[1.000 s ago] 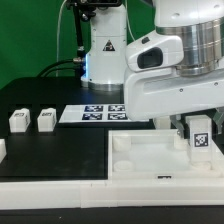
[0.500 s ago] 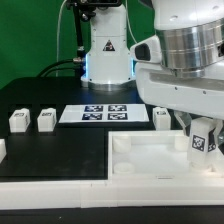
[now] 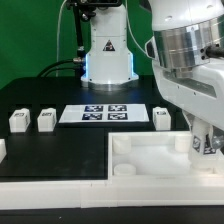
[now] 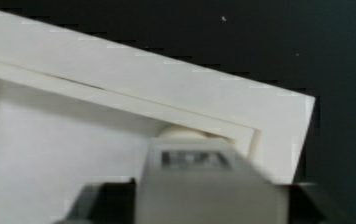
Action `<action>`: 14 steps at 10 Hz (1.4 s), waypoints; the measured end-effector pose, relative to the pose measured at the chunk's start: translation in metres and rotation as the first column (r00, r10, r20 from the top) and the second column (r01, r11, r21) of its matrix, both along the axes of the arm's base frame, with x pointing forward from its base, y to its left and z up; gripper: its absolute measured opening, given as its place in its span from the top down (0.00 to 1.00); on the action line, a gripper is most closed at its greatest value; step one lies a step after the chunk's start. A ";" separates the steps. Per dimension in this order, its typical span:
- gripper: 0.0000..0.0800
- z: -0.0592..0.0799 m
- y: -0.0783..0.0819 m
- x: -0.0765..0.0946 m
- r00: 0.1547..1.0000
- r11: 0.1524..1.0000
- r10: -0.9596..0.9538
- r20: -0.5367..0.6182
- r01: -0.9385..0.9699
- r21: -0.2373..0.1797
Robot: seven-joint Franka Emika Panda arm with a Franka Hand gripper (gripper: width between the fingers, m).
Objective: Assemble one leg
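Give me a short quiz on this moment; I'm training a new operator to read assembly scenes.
1. True or false: the gripper is shut on a small white plastic block-shaped leg with a black-and-white tag.
2. Multiple choice: the held leg is at which part of the large flat white panel? A) a corner at the exterior view's right; B) its middle; C) a corner at the exterior view's left.
3. Short answer: what lies on the black table between the pair of loose legs and the single loose leg?
Key: 1 true; 2 A; 3 the thin flat white marker board.
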State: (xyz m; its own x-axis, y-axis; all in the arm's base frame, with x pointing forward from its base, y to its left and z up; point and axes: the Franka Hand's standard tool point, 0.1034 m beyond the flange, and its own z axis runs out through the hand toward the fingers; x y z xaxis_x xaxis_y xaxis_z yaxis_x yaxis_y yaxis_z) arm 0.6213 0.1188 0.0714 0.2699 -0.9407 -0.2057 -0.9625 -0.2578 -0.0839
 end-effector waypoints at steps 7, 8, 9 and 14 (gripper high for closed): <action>0.19 0.001 0.002 -0.001 0.733 0.741 0.672 0.107 -0.664 -0.102; 0.19 0.001 0.001 0.000 0.613 0.624 0.782 0.115 -0.771 -0.131; 0.19 0.005 0.000 0.004 0.460 0.471 0.882 0.104 -0.863 -0.181; 0.51 0.007 0.002 0.010 0.516 0.531 0.848 0.122 -0.824 -0.197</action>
State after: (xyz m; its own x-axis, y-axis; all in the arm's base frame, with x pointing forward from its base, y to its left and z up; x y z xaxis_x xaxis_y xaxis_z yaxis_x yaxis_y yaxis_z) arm 0.6310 0.1211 0.0788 0.9625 -0.2706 0.0181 -0.2651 -0.9528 -0.1482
